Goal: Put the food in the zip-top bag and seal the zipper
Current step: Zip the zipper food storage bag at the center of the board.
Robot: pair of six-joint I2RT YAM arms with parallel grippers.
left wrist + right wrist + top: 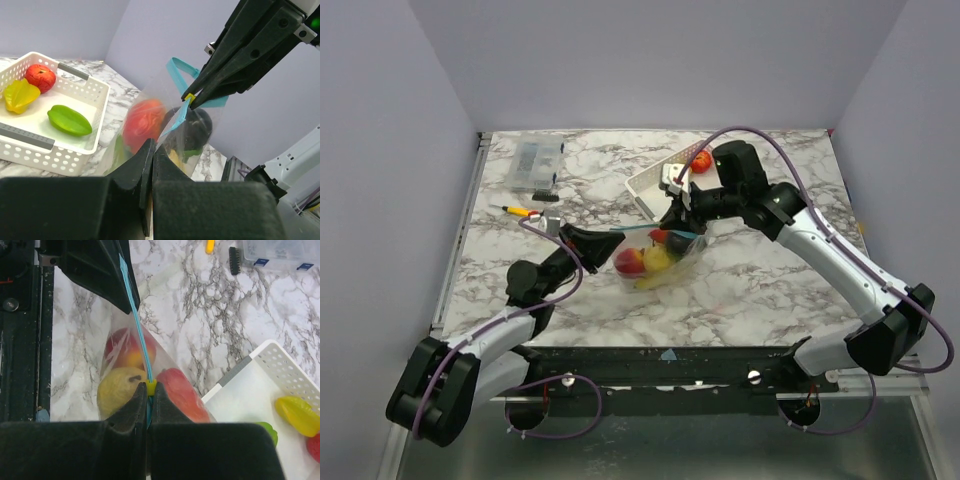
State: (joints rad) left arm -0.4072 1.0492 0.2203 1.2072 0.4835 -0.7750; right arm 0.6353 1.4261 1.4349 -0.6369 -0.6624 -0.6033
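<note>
The zip-top bag (pixel 665 270) hangs over the middle of the table, stretched between both grippers. Inside it lie food pieces: a yellow one (pixel 119 390), a red-yellow one (pixel 127 351) and a red one (pixel 182 396). My left gripper (pixel 152 146) is shut on the bag's left end, where the zipper (pixel 136 325) ends. The zipper, a blue strip, runs taut from there to my right gripper (pixel 150 390), which is shut on the strip right behind its small yellow slider (pixel 189 97). Red (pixel 40 75), yellow (pixel 19 95) and green (pixel 70 120) food pieces rest in the white basket (pixel 75 150).
The white perforated basket (pixel 645 188) stands just behind the bag, close to the right arm. A clear hard box (pixel 536 165) sits at the back left, with a small yellow-orange tool (pixel 520 211) in front of it.
</note>
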